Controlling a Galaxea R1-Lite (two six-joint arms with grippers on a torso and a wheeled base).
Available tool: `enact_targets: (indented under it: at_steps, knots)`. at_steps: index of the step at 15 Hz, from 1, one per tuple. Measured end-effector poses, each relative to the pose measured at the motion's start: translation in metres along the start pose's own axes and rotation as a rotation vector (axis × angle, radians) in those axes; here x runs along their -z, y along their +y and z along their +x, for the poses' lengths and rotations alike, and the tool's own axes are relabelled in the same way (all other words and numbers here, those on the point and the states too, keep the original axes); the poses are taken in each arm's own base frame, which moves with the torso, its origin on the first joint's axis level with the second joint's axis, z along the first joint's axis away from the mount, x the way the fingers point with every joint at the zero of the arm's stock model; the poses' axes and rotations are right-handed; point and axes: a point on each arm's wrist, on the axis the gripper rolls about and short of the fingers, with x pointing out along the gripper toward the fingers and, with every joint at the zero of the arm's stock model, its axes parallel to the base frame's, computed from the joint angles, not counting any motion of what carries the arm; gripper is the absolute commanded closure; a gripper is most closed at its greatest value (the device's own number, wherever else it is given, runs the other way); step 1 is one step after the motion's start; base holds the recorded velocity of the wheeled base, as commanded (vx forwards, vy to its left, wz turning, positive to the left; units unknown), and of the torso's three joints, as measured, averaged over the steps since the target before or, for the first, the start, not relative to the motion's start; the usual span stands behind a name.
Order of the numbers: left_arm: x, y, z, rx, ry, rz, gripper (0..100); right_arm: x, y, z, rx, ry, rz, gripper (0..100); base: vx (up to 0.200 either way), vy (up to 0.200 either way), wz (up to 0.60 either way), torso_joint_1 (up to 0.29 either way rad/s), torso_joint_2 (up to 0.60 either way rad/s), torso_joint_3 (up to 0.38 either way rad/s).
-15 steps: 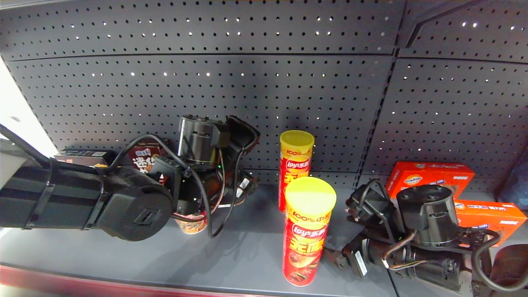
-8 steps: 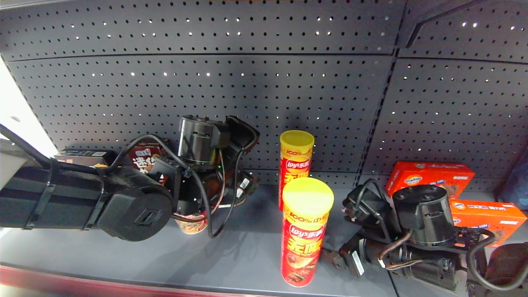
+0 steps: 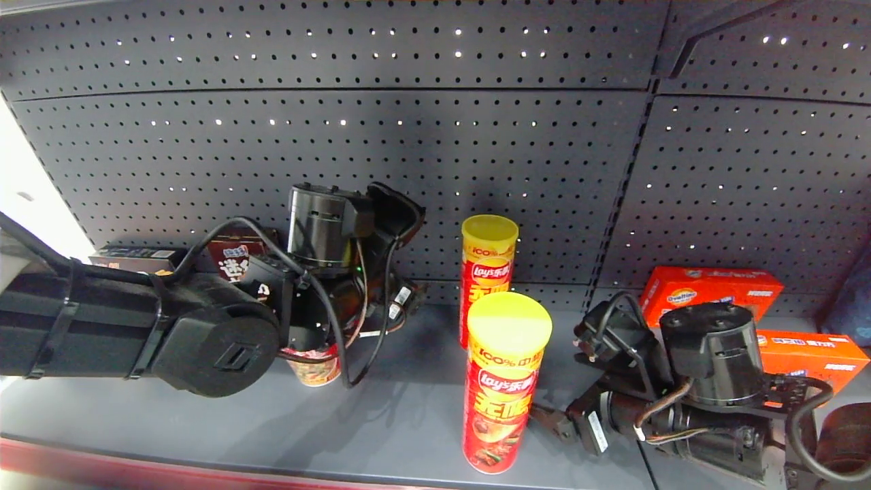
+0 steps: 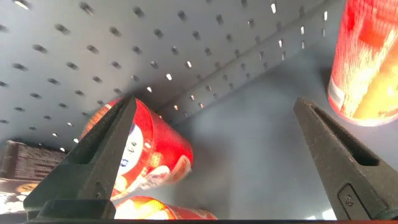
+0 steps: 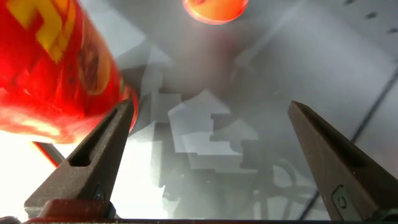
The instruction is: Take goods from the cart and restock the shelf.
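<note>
The right claw (image 5: 211, 109) sits with jaws spread just beside the upright chip canister (image 3: 507, 381), which you find on the shelf (image 3: 408, 408) directly before a second canister (image 3: 488, 269), apparently to build a front-facing row.

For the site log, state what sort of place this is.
Most likely a shop aisle, or a mock-up of one: a grey shelf backed by a perforated panel, stocked with packaged snacks such as upright chip cans and orange boxes.
</note>
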Motion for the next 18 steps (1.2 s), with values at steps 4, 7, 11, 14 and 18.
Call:
enact_targets:
  at_steps: [4,7,11,14,18]
  knots:
    - [-0.018,0.020,-0.024,-0.037,-0.080,-0.038,0,-0.021,-0.014,-0.023,0.065,-0.119,0.045,0,0.000,0.000,0.00,0.000,0.00,0.000]
    - [-0.030,0.044,-0.057,-0.081,-0.158,-0.128,0,-0.032,-0.032,-0.050,0.140,-0.211,0.089,0,0.000,0.000,0.00,0.000,0.00,0.000]
    - [-0.005,0.071,-0.115,-0.144,-0.208,-0.182,0,-0.032,-0.054,-0.091,0.264,-0.306,0.137,0,0.000,0.000,0.00,0.000,0.00,0.000]
    - [0.032,0.079,-0.168,-0.180,-0.217,-0.199,0,-0.015,-0.066,-0.125,0.374,-0.339,0.166,0,0.000,0.000,0.00,0.000,0.00,0.000]
    - [0.090,0.092,-0.239,-0.374,-0.210,-0.259,0,0.030,-0.069,-0.180,0.615,-0.345,0.224,0,0.000,0.000,0.00,0.000,0.00,0.000]
